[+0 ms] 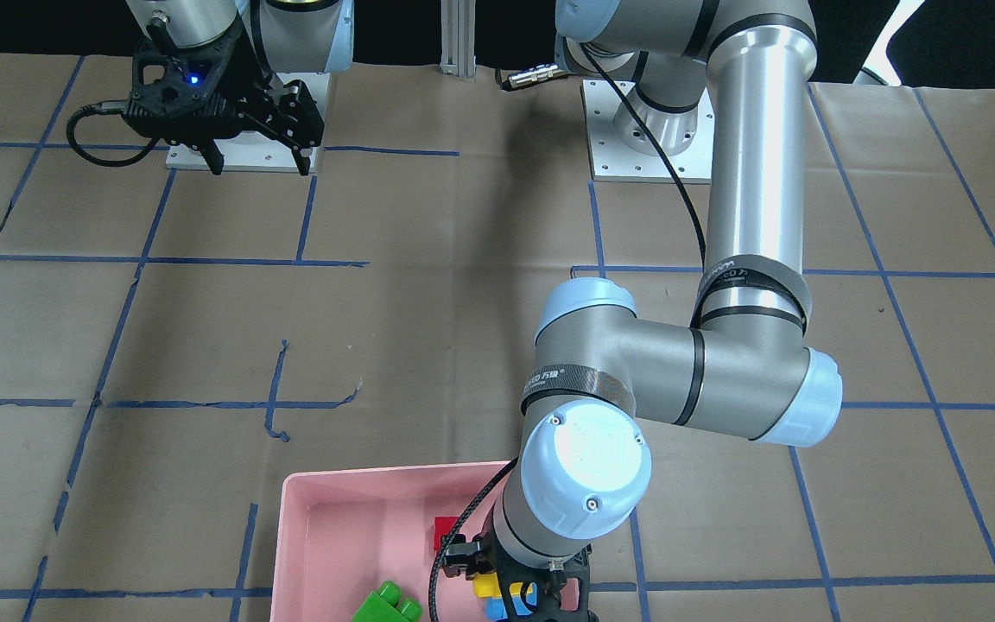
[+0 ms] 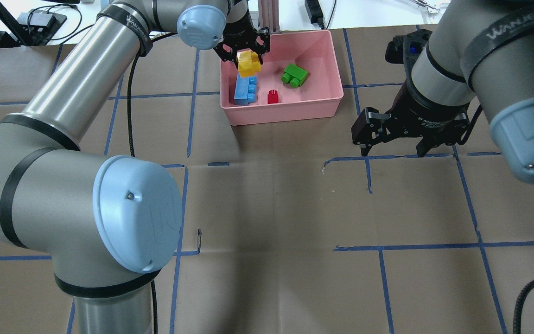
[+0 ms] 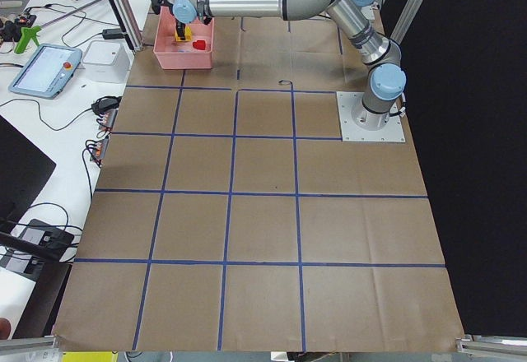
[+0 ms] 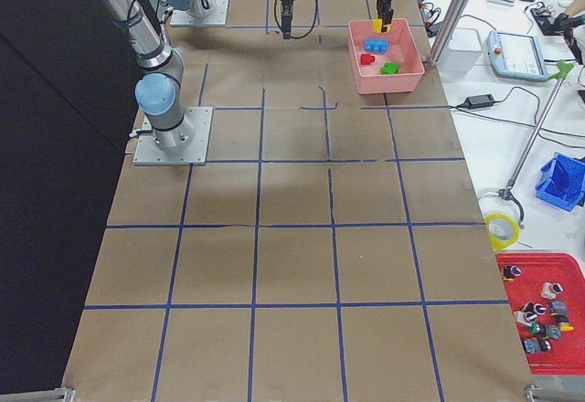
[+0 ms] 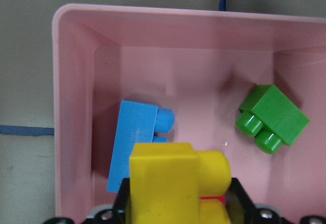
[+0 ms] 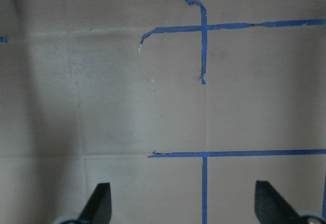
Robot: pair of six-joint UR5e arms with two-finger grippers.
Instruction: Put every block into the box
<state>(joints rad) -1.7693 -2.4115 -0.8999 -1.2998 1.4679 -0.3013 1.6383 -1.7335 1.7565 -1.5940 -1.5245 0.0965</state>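
Judging by what lay in the box (image 2: pixel 290 110), the job looked nearly finished: three of the four blocks rested on its floor and the last hung over it, just being let go. All that seemed left was to finish releasing that one. The box was a shallow pink tray with a raised rim and rounded corners, and it sat at the far side of the table, a little left of centre. The left gripper (image 2: pixel 246 52) reached in over its far left corner, fingers opening around the yellow block (image 2: pixel 248 64), which was still clear of the floor. The right gripper (image 2: pixel 393 149) hovered well apart to the right of the box, over bare brown paper, with its jaws spread wide and nothing between them. The light-blue block (image 2: pixel 245 90), the longest, lay on its side close along the left wall, studs pointing right, just under the yellow one. The green block (image 2: pixel 294 75) lay tipped over farther right, apart from the others. The red block (image 2: pixel 273 96), the smallest, sat near the near wall between the blue and the green.
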